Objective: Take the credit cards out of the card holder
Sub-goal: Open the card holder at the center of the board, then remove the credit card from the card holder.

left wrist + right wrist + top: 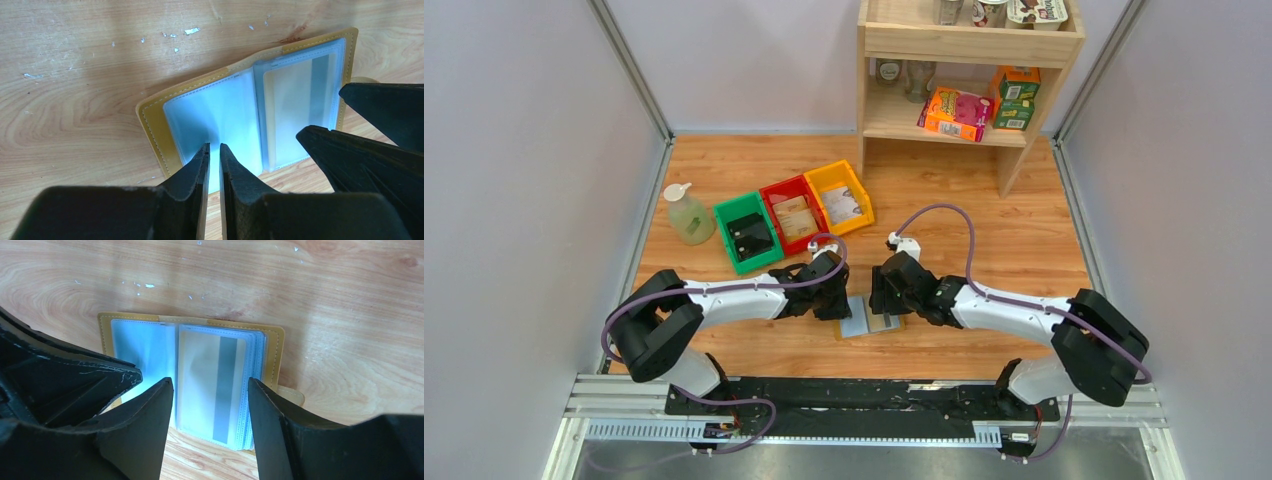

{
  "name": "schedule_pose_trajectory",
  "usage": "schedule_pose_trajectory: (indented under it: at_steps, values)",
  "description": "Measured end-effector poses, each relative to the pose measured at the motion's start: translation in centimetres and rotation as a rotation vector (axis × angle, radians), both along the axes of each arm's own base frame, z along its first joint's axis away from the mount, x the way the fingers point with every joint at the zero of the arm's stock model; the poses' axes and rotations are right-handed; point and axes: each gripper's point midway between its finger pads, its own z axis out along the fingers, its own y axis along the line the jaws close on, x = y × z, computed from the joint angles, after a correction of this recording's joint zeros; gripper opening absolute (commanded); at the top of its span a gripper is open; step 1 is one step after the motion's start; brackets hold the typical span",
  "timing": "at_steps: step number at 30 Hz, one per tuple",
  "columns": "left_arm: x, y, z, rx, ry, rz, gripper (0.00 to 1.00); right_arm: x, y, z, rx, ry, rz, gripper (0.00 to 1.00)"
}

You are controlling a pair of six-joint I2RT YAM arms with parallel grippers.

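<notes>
centrally on the bench the open card holder is seemingly pinned by the nearly closed left gripper, its striped credit card, lengthwise near-to-far, straddled by the spread right gripper.

My left arm and right arm wear white shells between bulky black joints. A purple cable trails along each. My left pincer and right pincer are matte black, with wedge-shaped fingers; pale scratches mark the left's.
</notes>
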Motion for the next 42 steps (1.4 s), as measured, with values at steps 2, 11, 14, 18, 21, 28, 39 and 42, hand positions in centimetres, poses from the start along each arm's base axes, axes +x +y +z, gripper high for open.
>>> schedule_pose_trajectory:
  at_steps: [2,11,14,18,21,28,39,42]
  values:
    - [0.0,0.0,0.0,0.000,0.000,0.001,0.20,0.0,0.0,-0.3,-0.007,0.005,0.001,0.59]
    - [0.0,0.0,0.0,-0.001,0.001,0.001,0.20,-0.2,0.0,-0.5,-0.009,0.013,0.007,0.50]
    - [0.0,0.0,0.0,-0.001,0.001,0.001,0.20,-0.3,0.1,-0.5,-0.003,0.019,0.015,0.49]
    - [0.0,0.0,0.0,-0.001,0.001,0.001,0.20,-0.5,0.3,-0.4,0.005,0.026,0.024,0.48]
    - [0.0,0.0,0.0,-0.003,0.003,-0.001,0.20,-0.6,0.5,-0.2,0.015,0.027,0.030,0.49]
    - [-0.1,-0.1,0.0,-0.004,0.006,-0.002,0.20,-0.9,1.1,1.2,0.066,0.016,0.061,0.50]
    - [-0.3,0.0,0.0,-0.022,0.006,0.009,0.20,-1.7,3.2,2.8,0.172,0.029,0.141,0.49]
    - [-0.5,0.3,0.0,-0.030,0.006,0.018,0.20,-2.0,4.0,3.3,0.211,0.032,0.169,0.49]
